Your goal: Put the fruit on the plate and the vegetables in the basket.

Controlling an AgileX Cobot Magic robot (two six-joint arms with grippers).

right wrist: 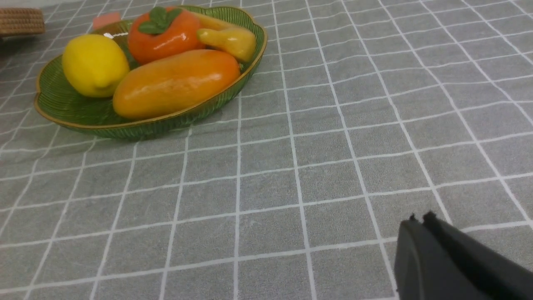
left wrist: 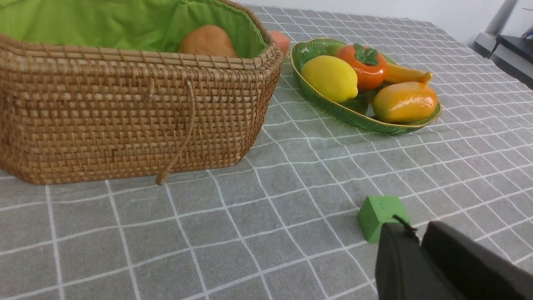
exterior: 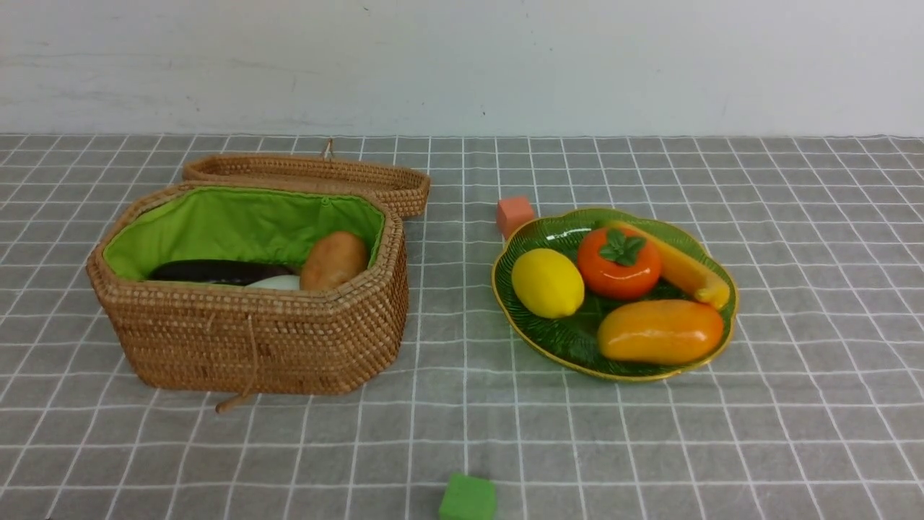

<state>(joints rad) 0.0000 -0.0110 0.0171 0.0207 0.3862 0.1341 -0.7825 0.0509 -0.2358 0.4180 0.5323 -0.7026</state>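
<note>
The green glass plate [exterior: 559, 338] at the right holds the fruit: a lemon [exterior: 547, 283], a persimmon [exterior: 619, 266], a banana [exterior: 686, 273] and a mango [exterior: 660, 331]. At the left stands the open wicker basket [exterior: 253, 339]. Inside it lie the vegetables: an eggplant [exterior: 216, 271], a white radish [exterior: 278, 283] and a potato [exterior: 333, 260]. My left gripper [left wrist: 418, 231] hovers well above the cloth near the table's front, its fingers almost together with nothing between them. My right gripper [right wrist: 420, 218] is shut and empty, in front of the plate [right wrist: 54, 110]. Neither arm shows in the front view.
The basket's lid [exterior: 310, 177] lies folded back behind it. An orange cube [exterior: 514, 214] sits just behind the plate. Close to the left fingertips, at the table's front edge, is a green cube [left wrist: 377, 212]. A grey checked cloth [exterior: 462, 426] covers the table.
</note>
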